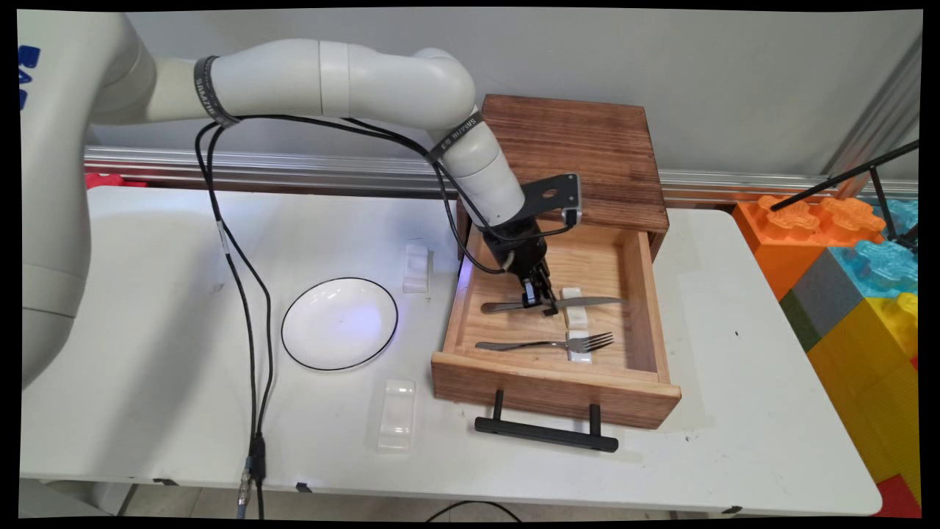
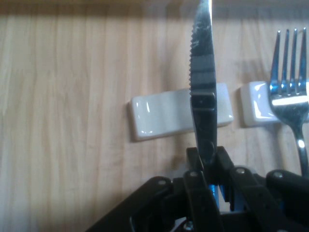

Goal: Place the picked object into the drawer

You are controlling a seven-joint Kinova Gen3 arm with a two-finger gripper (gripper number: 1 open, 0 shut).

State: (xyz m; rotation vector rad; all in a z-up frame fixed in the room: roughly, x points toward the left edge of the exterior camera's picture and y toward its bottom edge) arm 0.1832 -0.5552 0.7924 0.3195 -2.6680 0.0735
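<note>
My gripper (image 1: 540,300) reaches down into the open wooden drawer (image 1: 551,382) and is shut on a steel knife (image 1: 587,302) at its middle. The knife (image 2: 203,87) lies across a white rest (image 2: 159,116), its serrated blade pointing away from the hand; whether it is lifted off the rest I cannot tell. A steel fork (image 1: 547,343) lies just nearer the drawer front, its tines on a second white rest (image 1: 580,351). In the hand view the fork (image 2: 289,96) and its rest (image 2: 256,108) show at the right.
The drawer belongs to a dark wooden cabinet (image 1: 580,158) at the table's back. A white plate (image 1: 339,323) with a dark rim sits left of the drawer. Two white rests (image 1: 416,268) (image 1: 396,414) lie on the table. Coloured blocks (image 1: 852,272) stand right.
</note>
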